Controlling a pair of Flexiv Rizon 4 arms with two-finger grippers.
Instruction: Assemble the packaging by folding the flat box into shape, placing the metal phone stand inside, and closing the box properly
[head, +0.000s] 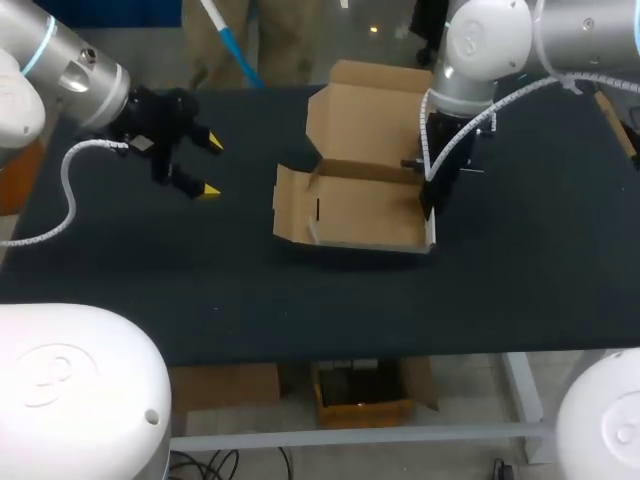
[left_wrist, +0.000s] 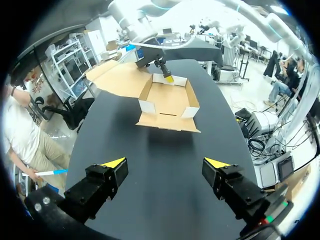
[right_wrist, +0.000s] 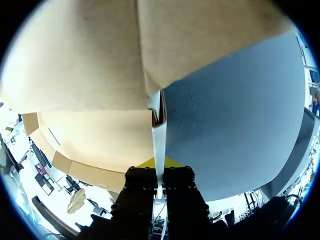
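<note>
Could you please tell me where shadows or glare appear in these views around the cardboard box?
Head view: the open brown cardboard box throws only a faint shadow on the black table along its near edge, with no glare. Left wrist view: a soft dark patch lies on the table just before the box's flat front flap. Right wrist view: the cardboard wall in the right gripper is unevenly lit, darker toward the top and washed out bright near the fingers.

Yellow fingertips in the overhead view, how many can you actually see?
2. Both are on the left gripper, open above the table left of the box. The right gripper has its tips hidden at the box's right wall.
</note>
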